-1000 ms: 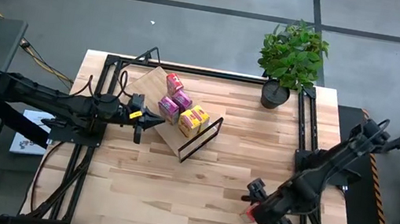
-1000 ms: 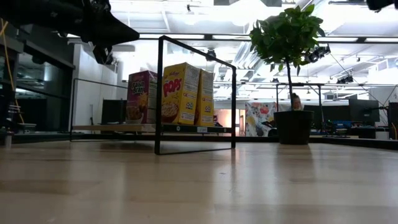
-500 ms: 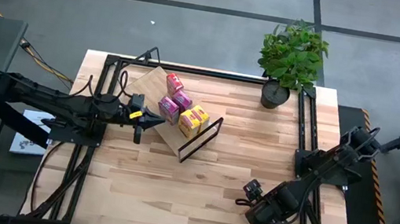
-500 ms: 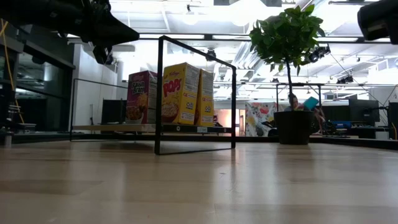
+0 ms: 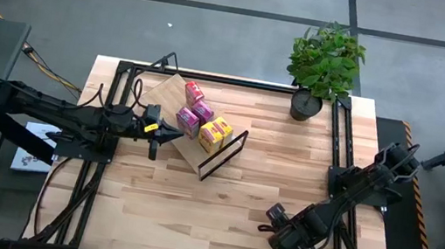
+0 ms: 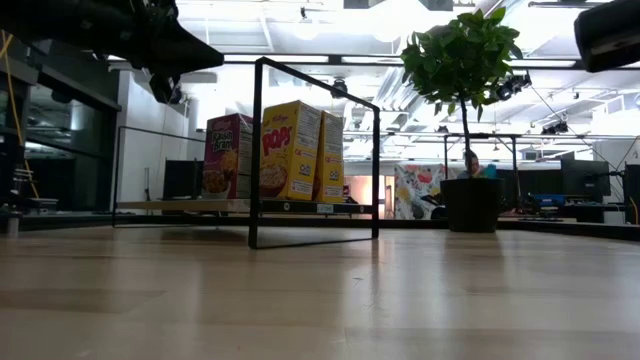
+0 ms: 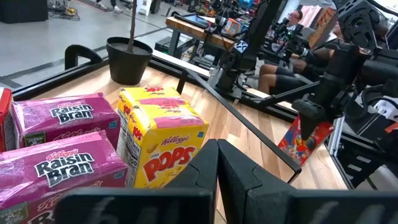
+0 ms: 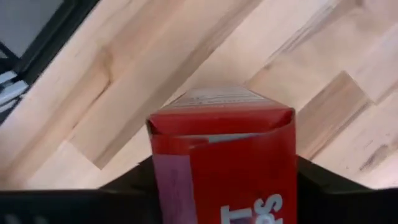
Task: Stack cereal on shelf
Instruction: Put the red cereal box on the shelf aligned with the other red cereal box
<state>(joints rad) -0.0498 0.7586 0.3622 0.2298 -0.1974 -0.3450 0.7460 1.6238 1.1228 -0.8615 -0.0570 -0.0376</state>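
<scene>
You've got the red cereal box (image 8: pixel 224 162) clamped between the right gripper (image 5: pixel 287 237) fingers, w/ its closed top flap facing back toward the palm. Its long axis runs along the fingers, not across them. In the left wrist view the same box (image 7: pixel 306 135) hangs off that gripper, clear of the tabletop (image 5: pixel 219 204), tilted.

The shelf (image 5: pixel 175 98) lies well apart from your right fingers, diagonally across the table on the far-left side. On its board stand the yellow Pops boxes (image 5: pixel 216 132), next to the wire frame (image 5: pixel 223 155), then the pink-purple Raisin Bran boxes (image 5: pixel 195 115), then a red box (image 5: pixel 193 91) at the end of the row away from the frame. All upright, touching or just beside one another; the low view shows them standing behind the black frame (image 6: pixel 314 150).

The left gripper (image 5: pixel 170 133) hovers just beside the shelf's near edge, fingers pressed together on nothing, tips aimed at the Pops boxes (image 7: pixel 163 146). It's the nearer arm to the shelf, but the box is in your right one.

So, as I read it: the right arm has to carry the box the whole way across, toward the free board beyond the other red box. Keep it upright, and watch the left gripper parked beside the shelf.

The potted plant (image 5: pixel 323 62) sits at the far right corner, out of that line.
</scene>
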